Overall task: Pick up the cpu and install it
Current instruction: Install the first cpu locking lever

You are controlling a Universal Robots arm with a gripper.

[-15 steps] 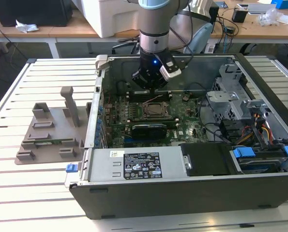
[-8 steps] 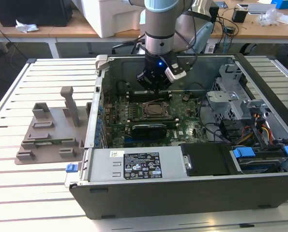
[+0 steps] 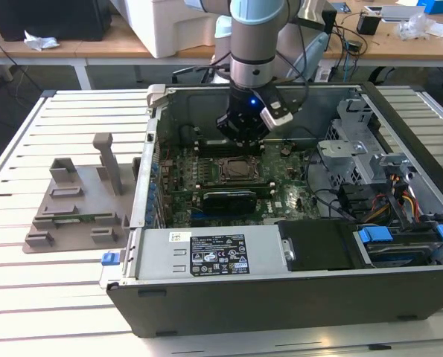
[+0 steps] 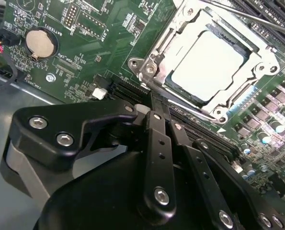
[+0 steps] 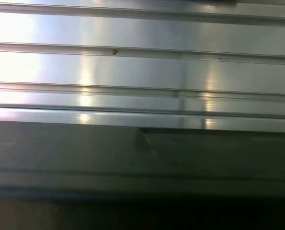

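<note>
a slatted metal table (image 3: 72, 297) carries one open computer case (image 3: 295, 290) and one grey tray (image 3: 80, 212); wooden desks (image 3: 117, 46) stand behind. one claw (image 4: 154, 108) hangs over the green board (image 4: 85, 43), fingers (image 4: 157, 143) pressed together, holding nothing. one cpu (image 4: 207, 64) lies in its socket (image 4: 156, 62), just beside the claw.
</note>
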